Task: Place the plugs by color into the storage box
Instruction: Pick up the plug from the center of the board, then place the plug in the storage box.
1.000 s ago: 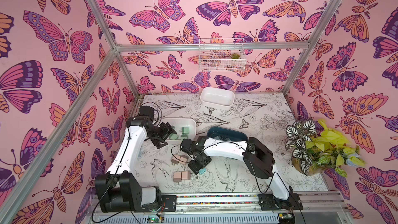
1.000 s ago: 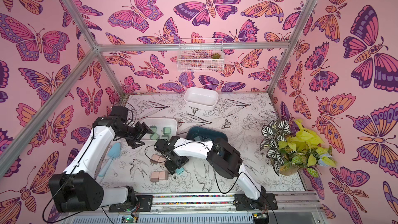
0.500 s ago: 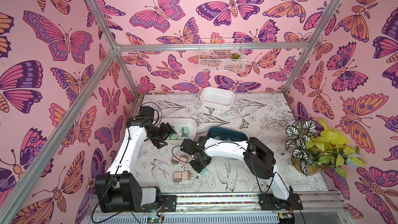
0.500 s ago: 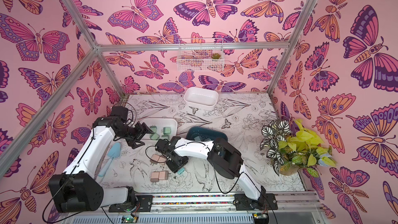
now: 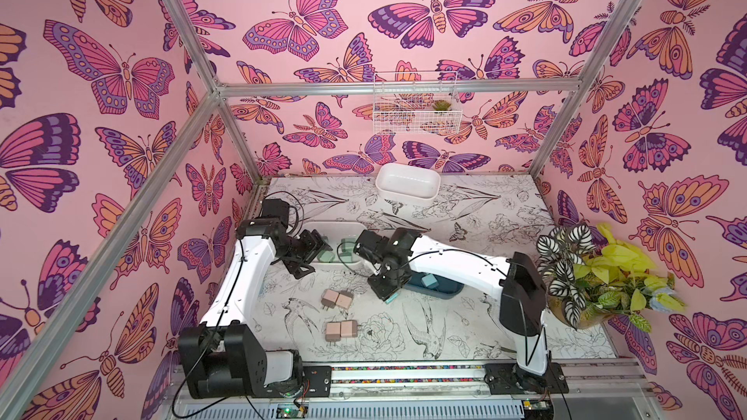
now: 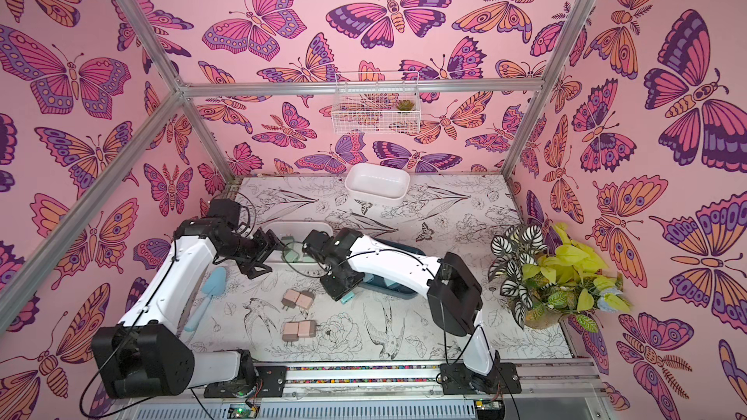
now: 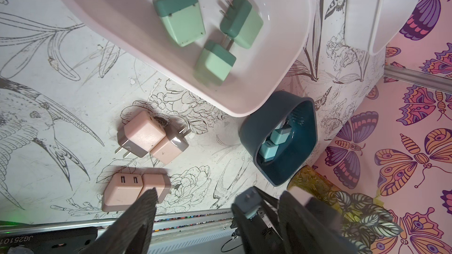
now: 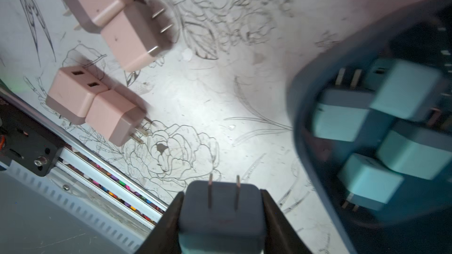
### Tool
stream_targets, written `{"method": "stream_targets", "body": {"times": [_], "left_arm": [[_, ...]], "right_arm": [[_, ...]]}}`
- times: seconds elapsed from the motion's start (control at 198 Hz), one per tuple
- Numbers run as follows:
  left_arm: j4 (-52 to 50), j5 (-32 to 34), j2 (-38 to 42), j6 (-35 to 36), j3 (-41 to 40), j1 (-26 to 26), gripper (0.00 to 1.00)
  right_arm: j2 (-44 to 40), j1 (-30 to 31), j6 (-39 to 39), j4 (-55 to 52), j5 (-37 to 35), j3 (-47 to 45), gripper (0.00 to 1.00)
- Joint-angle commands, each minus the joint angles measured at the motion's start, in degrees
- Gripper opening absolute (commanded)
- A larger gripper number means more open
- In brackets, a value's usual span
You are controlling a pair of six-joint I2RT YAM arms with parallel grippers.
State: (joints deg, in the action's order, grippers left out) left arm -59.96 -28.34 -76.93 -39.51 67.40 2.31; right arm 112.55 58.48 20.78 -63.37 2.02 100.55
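Top views: bright, even, diffuse light. Worktop (image 5: 465,317) pale, arm shadows faint and soft. Frame bars (image 5: 388,88) bow toward 10 and 2 o'clock corners: wide-angle distortion. At 3 o'clock plant (image 5: 606,272) near blown-out yellow. Focus sharp overall.

Left wrist view: well lit. Pink plugs (image 7: 144,140) crisp, soft shadows beside them. One green plug (image 7: 215,63) motion-smeared. Fingers (image 7: 143,211) of left pincer (image 7: 220,191) dark, defocused.

Right wrist view: teal bin (image 8: 303,123) and contents heavily motion-blurred. Bright hotspot mid-worktop. Held plug (image 8: 222,213) shadowed in right pincer (image 8: 222,193).
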Motion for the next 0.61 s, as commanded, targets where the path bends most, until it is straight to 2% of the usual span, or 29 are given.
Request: {"method": "stream_targets", "body": {"times": [0.0, 0.293, 0.409, 0.6], "left_arm": [[0.0, -0.9, -0.5, 0.0, -0.2, 0.3, 0.8], [0.4, -1.3, -0.3, -0.1, -0.7, 0.3, 0.8], [0.3, -1.4, -0.2, -0.2, -0.5, 0.3, 0.8], [0.3, -1.4, 0.0, -0.5, -0.3, 0.3, 0.8]], "right_arm": [[-4.0, -6.1, -2.4, -4.6, -3.2, -1.7, 0.48], [-6.7, -24.2, -7.6, -0.3, -3.9, -12.8, 0.48], [-4.9, -27.0, -8.6, 2.0, -3.3, -15.1, 0.48], [-2.9, -27.5, -8.5, 4.5, -2.3, -17.8, 0.48]]}}
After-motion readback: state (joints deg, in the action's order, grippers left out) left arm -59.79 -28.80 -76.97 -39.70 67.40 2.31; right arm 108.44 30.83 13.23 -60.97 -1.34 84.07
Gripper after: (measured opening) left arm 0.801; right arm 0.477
